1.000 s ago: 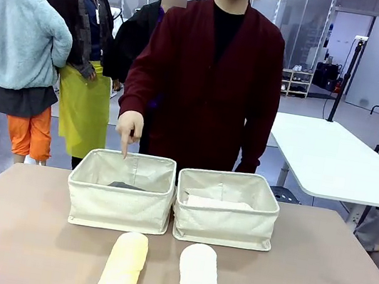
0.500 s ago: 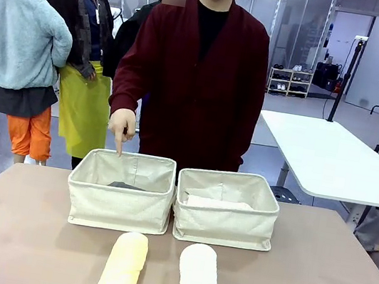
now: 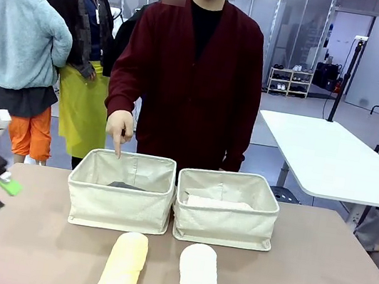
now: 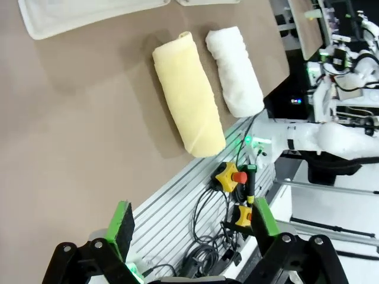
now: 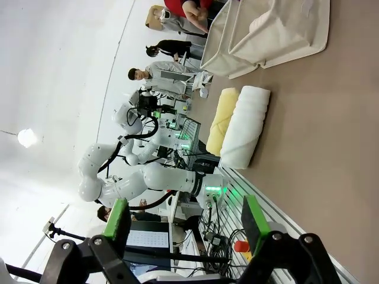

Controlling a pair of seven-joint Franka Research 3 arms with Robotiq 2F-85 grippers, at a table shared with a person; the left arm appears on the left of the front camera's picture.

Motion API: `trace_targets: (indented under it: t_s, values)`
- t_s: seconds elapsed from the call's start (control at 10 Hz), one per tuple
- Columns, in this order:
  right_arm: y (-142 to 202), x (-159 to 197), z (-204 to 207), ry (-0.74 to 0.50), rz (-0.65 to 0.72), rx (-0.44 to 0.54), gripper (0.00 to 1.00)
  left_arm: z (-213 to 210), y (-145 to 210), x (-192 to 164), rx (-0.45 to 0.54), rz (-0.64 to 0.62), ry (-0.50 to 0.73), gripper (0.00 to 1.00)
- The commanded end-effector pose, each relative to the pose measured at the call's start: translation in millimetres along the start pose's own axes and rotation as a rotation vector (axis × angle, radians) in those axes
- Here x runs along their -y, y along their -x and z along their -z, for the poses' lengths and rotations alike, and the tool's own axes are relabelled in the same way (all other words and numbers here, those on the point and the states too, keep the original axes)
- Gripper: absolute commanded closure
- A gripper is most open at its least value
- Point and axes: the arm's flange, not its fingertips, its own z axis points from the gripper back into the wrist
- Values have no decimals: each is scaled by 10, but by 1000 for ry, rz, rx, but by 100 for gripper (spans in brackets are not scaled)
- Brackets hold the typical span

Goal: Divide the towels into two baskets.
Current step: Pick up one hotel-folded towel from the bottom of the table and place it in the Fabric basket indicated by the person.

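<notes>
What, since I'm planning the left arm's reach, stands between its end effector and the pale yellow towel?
Nothing visible does. The left end effector hovers open at the table's left side. The pale yellow towel lies near the front edge, with bare tabletop between them. The person's hand points into the left basket, beyond that path.

We see a brown bench (image 3: 23, 238) in a bright hall with a grey floor (image 3: 310, 107), glass walls (image 3: 298, 22), a white table (image 3: 331, 161) at right and a low shelf (image 3: 286, 80) far behind it.
</notes>
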Motion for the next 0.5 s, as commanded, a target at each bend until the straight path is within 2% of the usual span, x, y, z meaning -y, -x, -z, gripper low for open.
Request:
trace_targets:
  t_s: [0.0,0.4]
  values:
    - [-1,-58,-2,4,9,-3,5,651,268,120,26,-29,-90,0]
    - [-1,-58,-2,4,9,-3,5,1603,355,255,-16,-65,-112,0]
